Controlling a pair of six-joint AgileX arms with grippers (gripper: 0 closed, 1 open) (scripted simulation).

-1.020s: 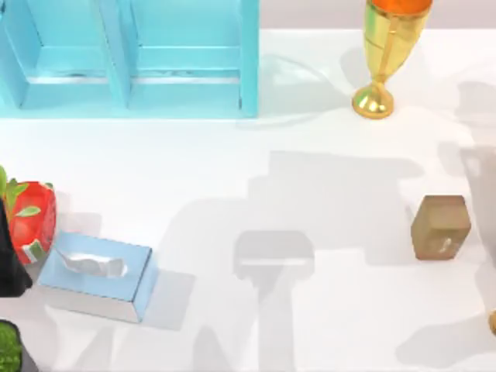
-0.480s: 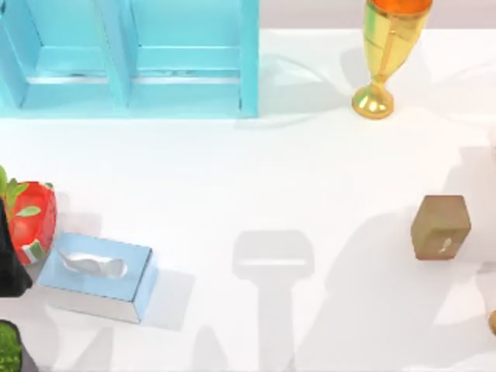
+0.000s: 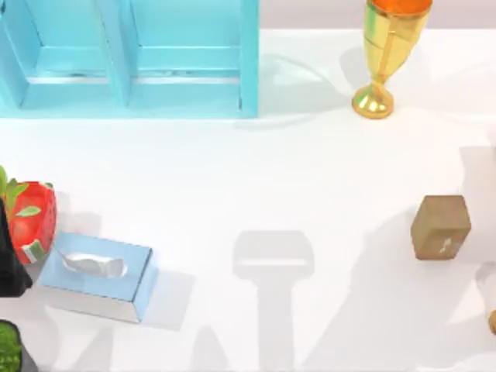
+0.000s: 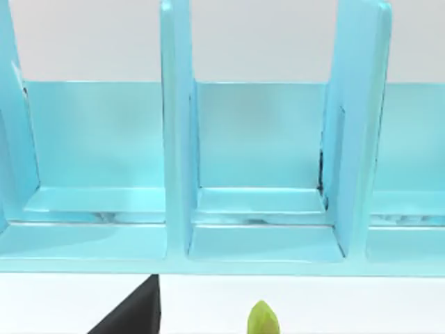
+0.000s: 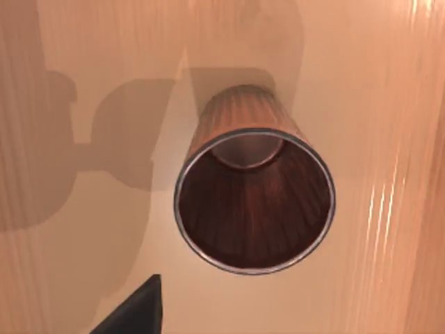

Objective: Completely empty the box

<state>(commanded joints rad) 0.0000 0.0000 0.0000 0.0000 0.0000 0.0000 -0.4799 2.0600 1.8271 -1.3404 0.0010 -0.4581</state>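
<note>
The box is a light blue tissue box lying at the table's front left, with a white tissue poking out of its top slot. A black part of my left arm shows at the left edge, just left of the box. In the left wrist view one dark finger sits in front of the blue shelf. The right wrist view has one dark finger above a wooden waste bin with nothing inside, standing on a wooden floor.
A blue shelf unit fills the back left. A gold goblet stands at the back right and a brown block at the right. A red strawberry-shaped object and a green plant crowd the left edge.
The arm shadows over the right half of the table have slid toward the right edge. The tissue box and the other objects have not moved.
</note>
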